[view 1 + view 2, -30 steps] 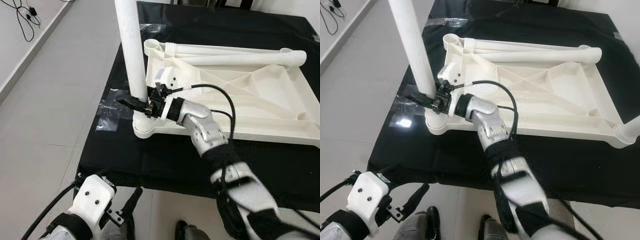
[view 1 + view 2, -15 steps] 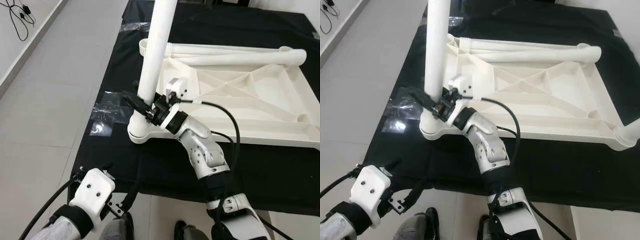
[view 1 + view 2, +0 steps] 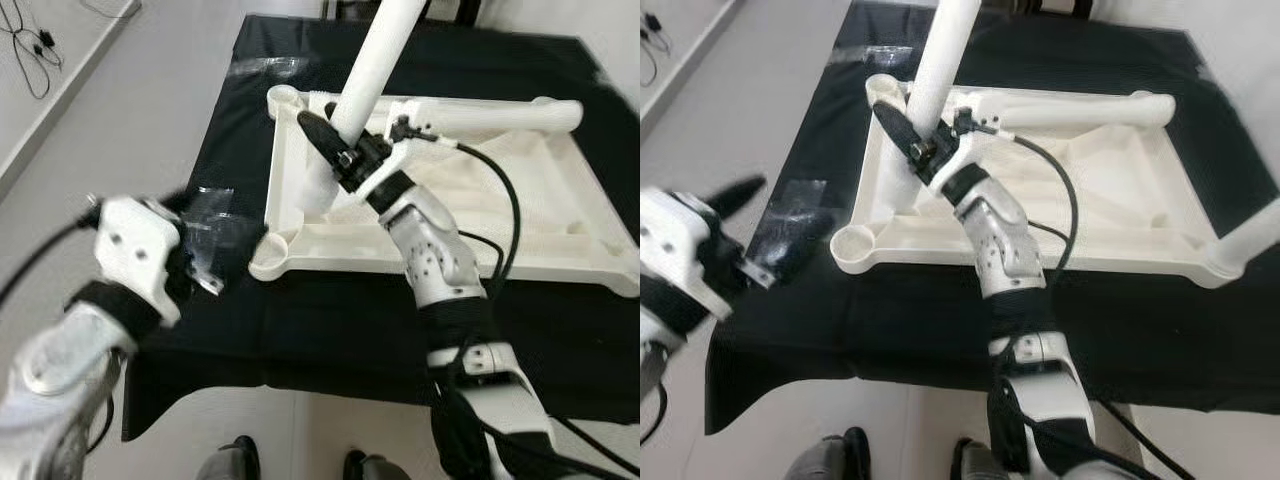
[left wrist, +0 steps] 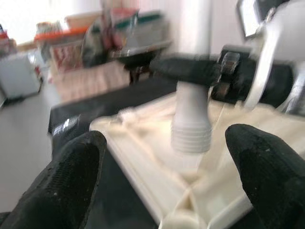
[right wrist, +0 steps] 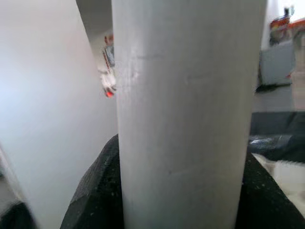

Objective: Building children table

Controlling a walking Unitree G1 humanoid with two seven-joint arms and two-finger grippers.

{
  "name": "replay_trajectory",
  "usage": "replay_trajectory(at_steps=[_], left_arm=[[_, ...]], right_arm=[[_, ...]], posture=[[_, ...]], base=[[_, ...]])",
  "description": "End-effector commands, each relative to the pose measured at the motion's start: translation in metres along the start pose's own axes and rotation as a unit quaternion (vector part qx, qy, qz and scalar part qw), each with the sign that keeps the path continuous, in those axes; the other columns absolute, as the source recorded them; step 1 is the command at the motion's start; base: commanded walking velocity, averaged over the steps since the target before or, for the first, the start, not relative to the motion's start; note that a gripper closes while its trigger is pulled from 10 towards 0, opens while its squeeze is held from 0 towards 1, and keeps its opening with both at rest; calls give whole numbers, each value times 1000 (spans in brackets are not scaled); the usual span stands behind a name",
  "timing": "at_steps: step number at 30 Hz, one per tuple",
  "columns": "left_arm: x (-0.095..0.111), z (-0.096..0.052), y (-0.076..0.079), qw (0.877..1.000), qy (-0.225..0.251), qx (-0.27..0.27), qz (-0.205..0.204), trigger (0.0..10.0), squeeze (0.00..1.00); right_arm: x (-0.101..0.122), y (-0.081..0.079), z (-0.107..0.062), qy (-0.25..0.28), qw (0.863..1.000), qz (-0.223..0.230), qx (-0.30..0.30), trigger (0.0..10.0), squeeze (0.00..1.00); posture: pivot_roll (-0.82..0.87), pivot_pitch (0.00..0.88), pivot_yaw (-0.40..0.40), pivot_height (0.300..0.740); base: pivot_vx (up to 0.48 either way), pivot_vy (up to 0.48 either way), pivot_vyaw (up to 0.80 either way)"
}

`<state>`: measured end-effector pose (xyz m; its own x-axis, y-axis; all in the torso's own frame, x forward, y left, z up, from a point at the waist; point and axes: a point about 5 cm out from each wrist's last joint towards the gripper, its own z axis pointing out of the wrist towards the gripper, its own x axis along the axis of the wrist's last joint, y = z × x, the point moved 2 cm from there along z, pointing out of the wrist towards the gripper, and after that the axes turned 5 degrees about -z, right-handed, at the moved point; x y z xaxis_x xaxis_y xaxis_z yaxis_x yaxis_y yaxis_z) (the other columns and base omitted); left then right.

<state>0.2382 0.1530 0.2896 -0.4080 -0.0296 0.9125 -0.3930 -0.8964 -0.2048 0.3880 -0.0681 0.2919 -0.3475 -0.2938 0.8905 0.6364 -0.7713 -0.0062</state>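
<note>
The white plastic children's table top lies upside down on the black cloth-covered worktop, its ribbed underside facing up. At its 9 o'clock edge the right gripper has its black fingers closed around a white round plastic table leg, which is tilted, its top leaning toward 1 o'clock and its lower end inside the frame, not in the round corner socket at 7 o'clock. In the right wrist view the leg stands between the two fingers, touching both. A second white leg lies flat along the far edge at 12 o'clock, and a third leg stands in the corner at 4 o'clock. The left gripper hovers near the 8 o'clock corner, beside a patch of clear tape, with its fingers spread wide apart and holding nothing. The picture of the left arm is blurred.
</note>
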Motion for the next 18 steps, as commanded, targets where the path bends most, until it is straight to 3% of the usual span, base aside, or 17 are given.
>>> replay_trajectory(at_steps=[1, 2, 4, 6, 8, 9, 10, 11, 12, 15, 18], left_arm=[[8, 5, -7, 1000, 21, 8, -4, 10000, 1000], [14, 13, -10, 999, 42, 9, 0, 10000, 1000], [14, 13, -10, 999, 42, 9, 0, 10000, 1000], [27, 30, -17, 997, 78, 13, -4, 10000, 1000], [27, 30, -17, 997, 78, 13, -4, 10000, 1000], [32, 37, -21, 995, 93, 17, -8, 10000, 1000], [32, 37, -21, 995, 93, 17, -8, 10000, 1000], [37, 44, -23, 994, 106, 16, -10, 10000, 1000], [37, 44, -23, 994, 106, 16, -10, 10000, 1000], [43, 59, -29, 992, 124, 17, -10, 10000, 1000], [43, 63, -30, 992, 125, 17, -10, 10000, 1000]], right_arm=[[4, -2, 4, -6, 997, -77, 2, 10000, 0], [-1, -8, 6, -22, 991, -133, 19, 10000, 0], [-1, -8, 6, -22, 991, -133, 19, 10000, 0], [-9, -28, 7, -33, 979, -189, 66, 10000, 0], [-9, -28, 7, -33, 979, -189, 66, 10000, 0], [-13, -38, 7, -35, 975, -201, 91, 10000, 0], [-13, -38, 7, -35, 975, -201, 91, 10000, 0], [-20, -50, 6, -40, 967, -218, 122, 10000, 0], [-20, -50, 6, -40, 967, -218, 122, 10000, 0], [-41, -83, -2, -50, 946, -245, 206, 10000, 0], [-48, -93, -3, -51, 941, -247, 227, 10000, 0]], posture=[[51, 46, -68, 740], [40, 2, -64, 740], [40, 2, -64, 740], [27, 0, -56, 740], [27, 0, -56, 740], [25, 0, -53, 740], [25, 0, -53, 740], [19, 0, -50, 740], [19, 0, -50, 740], [17, 0, -46, 740], [16, 0, -47, 740]], base=[[0, 0, 0], [0, 0, 0], [0, 0, 0], [0, 0, 0], [0, 0, 0], [0, 0, 0], [0, 0, 0], [0, 0, 0], [0, 0, 0], [0, 0, 0], [0, 0, 0]])
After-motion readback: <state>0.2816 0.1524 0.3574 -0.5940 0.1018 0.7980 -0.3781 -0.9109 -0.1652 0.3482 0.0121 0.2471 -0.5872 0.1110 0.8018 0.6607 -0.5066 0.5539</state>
